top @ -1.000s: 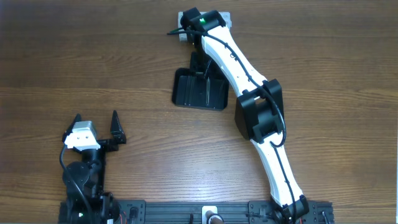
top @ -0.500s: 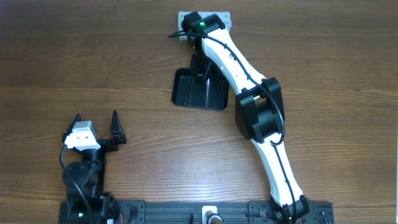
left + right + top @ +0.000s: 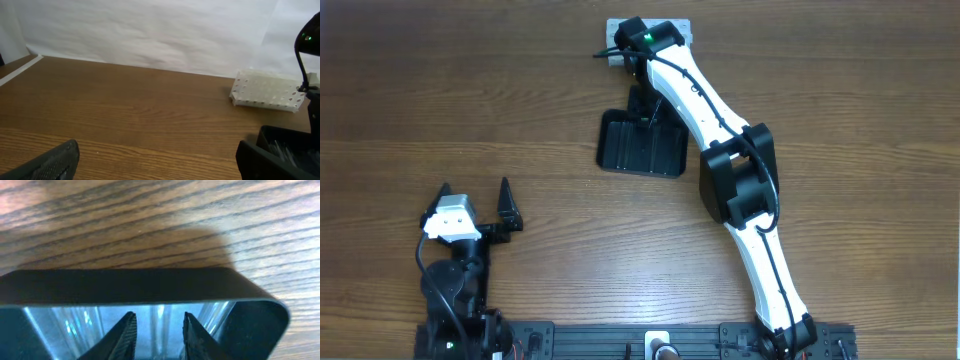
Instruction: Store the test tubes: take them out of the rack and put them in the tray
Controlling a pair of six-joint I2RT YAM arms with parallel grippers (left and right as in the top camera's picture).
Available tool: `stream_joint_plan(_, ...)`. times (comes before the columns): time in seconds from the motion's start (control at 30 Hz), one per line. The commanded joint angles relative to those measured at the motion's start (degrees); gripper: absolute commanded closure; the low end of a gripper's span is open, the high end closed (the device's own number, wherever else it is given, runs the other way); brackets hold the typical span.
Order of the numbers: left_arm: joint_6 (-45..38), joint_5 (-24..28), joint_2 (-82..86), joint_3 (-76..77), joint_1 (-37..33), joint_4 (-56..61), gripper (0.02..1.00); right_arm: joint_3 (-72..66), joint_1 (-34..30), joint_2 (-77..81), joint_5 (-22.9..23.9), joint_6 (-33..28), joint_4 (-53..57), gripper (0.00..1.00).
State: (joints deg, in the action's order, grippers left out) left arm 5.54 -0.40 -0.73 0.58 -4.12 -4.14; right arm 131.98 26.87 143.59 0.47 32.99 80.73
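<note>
The black tray (image 3: pixel 604 142) sat mid-counter (image 3: pixel 840 110). The white rack (image 3: pixel 685 30) stood just past the tray's far edge, i.e. the edge away from the arm bases, near it but apart.

The right arm (image 3: pixel 685 92) ran from its base diagonally over the tray's right side to the tray's far end. In its wrist view the right claw (image 3: pixel 159 322) hung just inside the tray's far wall. Its 2 tips stood a narrow gap apart, w/ the tray's floor showing btwn them. Clear test tubes (image 3: pixel 70 325) lay in the tray as pale glints on both sides of the claw; their number couldn't be told.

The left claw (image 3: pixel 475 190) was well away from the tray, off toward the near left of it, low over the counter by its own base, and its 2 fingers were spread wide. Its wrist view took in the tray's far left corner w/ faint tube glints inside, and the rack behind the tray.
</note>
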Motion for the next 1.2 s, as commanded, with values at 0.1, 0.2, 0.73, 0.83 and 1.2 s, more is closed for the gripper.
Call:
stream_joint_plan(0.1, -0.6, 0.6, 0.4, -0.2, -0.2, -0.2, 0.020, 0.8, -1.8, -12.8, -0.9, -6.0, 1.3, 0.568)
stream_joint_plan(0.2, -0.6, 0.6, 0.4, -0.2, -0.2, -0.2, 0.020, 0.8, -3.6, -19.7, 4.1, -13.2, 2.2, 0.448)
stream_joint_plan(0.73, -0.6, 0.6, 0.4, -0.2, -0.2, -0.2, 0.023, -2.6, -11.4, -46.0, 12.3, -20.8, 16.1, 0.007)
stream_joint_plan(0.83, -0.6, 0.6, 0.4, -0.2, -0.2, -0.2, 0.020, -8.8, -12.6, -52.8, 12.8, -20.9, 15.7, 0.007)
stream_joint_plan(1.2, -0.6, 0.6, 0.4, -0.2, -0.2, -0.2, 0.020, -57.5, -18.4, -87.9, 12.8, -23.6, -14.8, 0.009)
